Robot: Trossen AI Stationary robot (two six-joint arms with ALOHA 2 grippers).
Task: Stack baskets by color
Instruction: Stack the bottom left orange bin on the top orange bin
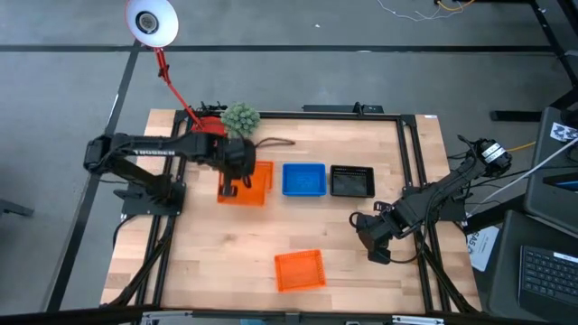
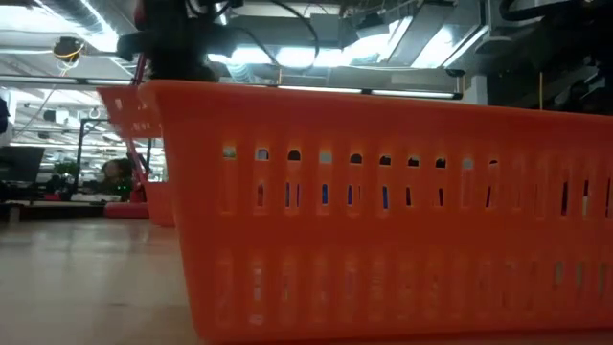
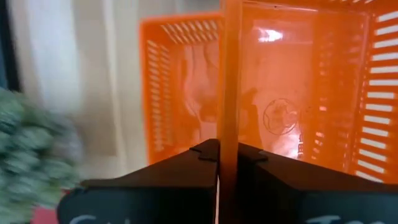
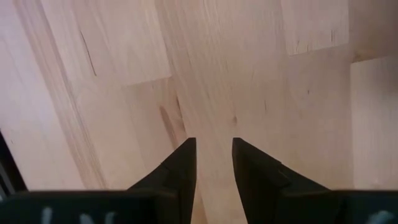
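Note:
My left gripper (image 1: 232,183) is shut on an orange basket (image 3: 298,74), which it holds over a second orange basket (image 3: 177,93) at the table's far left. To the right of these stand a blue basket (image 1: 303,179) and a black basket (image 1: 351,181) in a row. A third orange basket (image 1: 299,270) rests on its bottom near the front edge and fills the low view (image 2: 383,211). My right gripper (image 4: 214,146) hangs open over bare wood at the right, touching nothing. My left gripper pinches one side wall (image 3: 227,118) of the orange basket between its two fingers, one finger inside the basket and one outside. The fingers come from above, slanting down. The basket is lifted and hangs over the orange basket below (image 2: 158,203).
A fuzzy green ball plant (image 1: 240,117) and a red lamp base (image 1: 209,126) stand just behind my left gripper, with the lamp head (image 1: 151,20) beyond the table. Bare wood lies between the row of baskets and the front orange basket.

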